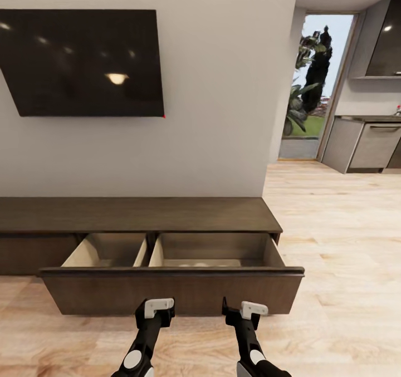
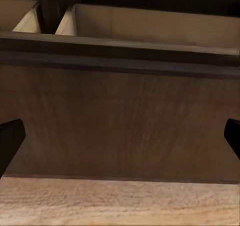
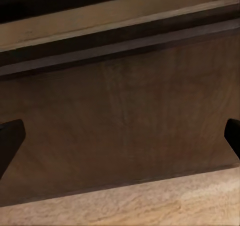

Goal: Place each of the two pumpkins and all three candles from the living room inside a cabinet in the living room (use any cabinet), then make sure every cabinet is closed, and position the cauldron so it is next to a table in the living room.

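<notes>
Now the cabinet point(image 1: 133, 214) has its drawer point(image 1: 172, 290) pulled out; the left gripper point(image 1: 154, 313) and right gripper point(image 1: 243, 316) face its front, fingers apart, holding nothing.

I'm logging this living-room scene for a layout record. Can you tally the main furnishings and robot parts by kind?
Cabinet: 1, its drawer pulled open
Drawer compartments: 2, left and right
Wall-mounted television: 1
Grippers: 2, left gripper and right gripper, both open in front of the drawer face
Total: 6
</notes>
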